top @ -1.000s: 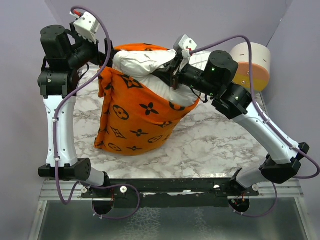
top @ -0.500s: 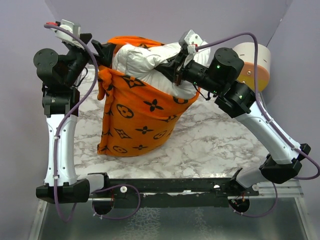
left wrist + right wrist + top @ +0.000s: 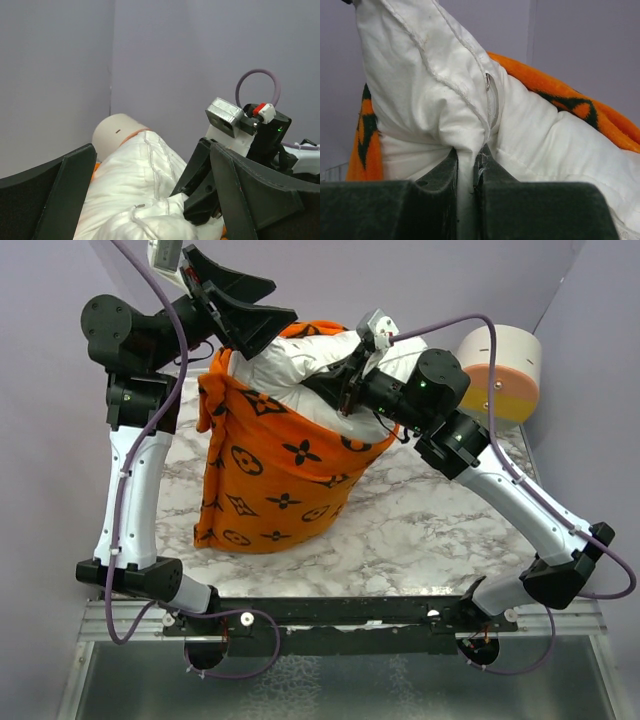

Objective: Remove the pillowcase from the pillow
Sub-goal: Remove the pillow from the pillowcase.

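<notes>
The white pillow stands upright on the marble table, its lower part inside the orange pillowcase with black motifs. The top of the pillow sticks out above the case rim. My right gripper is shut on a fold of the pillow's white fabric; orange case shows behind it. My left gripper is open and empty, raised above the pillow's top left. In the left wrist view its wide-apart fingers frame the pillow and the right gripper.
A white, orange and yellow cylinder stands at the back right against the purple wall; it also shows in the left wrist view. Purple walls close the back and sides. The table's front edge meets a black rail.
My left gripper has risen from the case's left rim and swung right, now open above the pillow. The right gripper still pinches the pillow and has barely moved.
</notes>
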Controlling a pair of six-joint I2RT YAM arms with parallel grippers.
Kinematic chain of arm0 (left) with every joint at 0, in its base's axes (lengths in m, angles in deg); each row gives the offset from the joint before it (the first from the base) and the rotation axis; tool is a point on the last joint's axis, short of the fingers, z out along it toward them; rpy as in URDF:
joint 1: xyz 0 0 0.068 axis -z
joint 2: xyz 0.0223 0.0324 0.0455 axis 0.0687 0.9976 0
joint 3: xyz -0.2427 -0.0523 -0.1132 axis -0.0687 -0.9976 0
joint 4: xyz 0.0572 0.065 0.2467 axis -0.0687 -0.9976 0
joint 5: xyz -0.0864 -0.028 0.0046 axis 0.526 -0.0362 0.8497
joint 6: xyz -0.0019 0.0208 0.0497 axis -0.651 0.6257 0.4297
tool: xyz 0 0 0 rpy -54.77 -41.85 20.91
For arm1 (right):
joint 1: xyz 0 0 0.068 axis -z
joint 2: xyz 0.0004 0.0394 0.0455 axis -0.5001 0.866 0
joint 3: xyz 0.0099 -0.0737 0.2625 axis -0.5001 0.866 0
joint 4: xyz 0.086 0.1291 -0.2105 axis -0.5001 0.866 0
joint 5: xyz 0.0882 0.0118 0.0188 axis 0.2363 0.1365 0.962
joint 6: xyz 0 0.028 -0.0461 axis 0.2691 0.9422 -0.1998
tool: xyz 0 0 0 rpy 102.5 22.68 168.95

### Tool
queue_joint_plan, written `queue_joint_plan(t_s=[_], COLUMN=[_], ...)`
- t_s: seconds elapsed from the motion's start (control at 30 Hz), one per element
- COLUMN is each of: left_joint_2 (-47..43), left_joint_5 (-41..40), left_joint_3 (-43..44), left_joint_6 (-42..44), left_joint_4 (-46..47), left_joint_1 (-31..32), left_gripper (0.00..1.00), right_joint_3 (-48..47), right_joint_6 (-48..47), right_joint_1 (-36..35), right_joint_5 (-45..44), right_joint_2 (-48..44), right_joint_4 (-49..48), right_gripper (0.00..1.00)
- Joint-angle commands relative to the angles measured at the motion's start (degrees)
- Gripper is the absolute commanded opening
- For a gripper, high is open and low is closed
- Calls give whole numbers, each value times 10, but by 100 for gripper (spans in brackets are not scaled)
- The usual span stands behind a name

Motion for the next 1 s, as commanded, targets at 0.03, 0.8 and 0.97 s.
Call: queue_joint_plan(t_s=[0.03,0.8,0.97], left_joint_2=[-44,-48,-52], left_joint_5=[-52,24,56], left_joint_3=[52,-5,-50], left_joint_6=[116,521,527], left_joint_4=[-99,-526,-494], left_joint_1=[-23,-142,-143], left_gripper=[99,93,93], right_joint_3=[-10,-176,-309], right_joint_6=[15,-67,-73], right_joint_1=[10,82,82], right_joint_5=[-144,-26,6], right_joint_2=[22,40,107], right_joint_4=[42,-17,19], right_gripper=[1,1,1])
